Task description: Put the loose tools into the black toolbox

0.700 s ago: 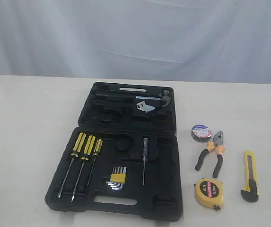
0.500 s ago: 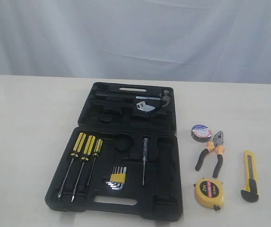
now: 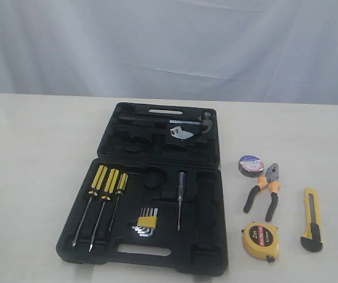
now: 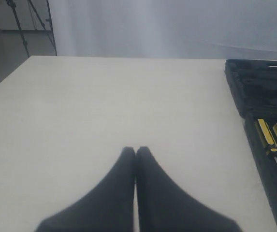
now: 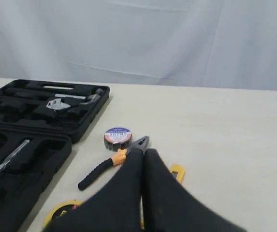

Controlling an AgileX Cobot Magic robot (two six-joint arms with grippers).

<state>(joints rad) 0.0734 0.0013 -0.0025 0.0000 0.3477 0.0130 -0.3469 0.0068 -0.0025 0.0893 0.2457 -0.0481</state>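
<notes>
Pliers (image 3: 263, 190), tape roll (image 3: 250, 165), tape measure (image 3: 258, 240), knife (image 3: 311, 219) lie lower right by the open toolbox (image 3: 207, 200), ready for picking — left gripper (image 4: 136, 151), right gripper (image 5: 143, 152) closed, empty

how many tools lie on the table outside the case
4, all right of the case: tape roll farthest, pliers just nearer, tape measure nearest, knife rightmost. None seems hidden.

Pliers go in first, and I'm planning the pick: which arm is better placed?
Right. The pliers lie just ahead of the shut right pincer, while the left pincer faces bare table, with the toolbox between it and them.
</notes>
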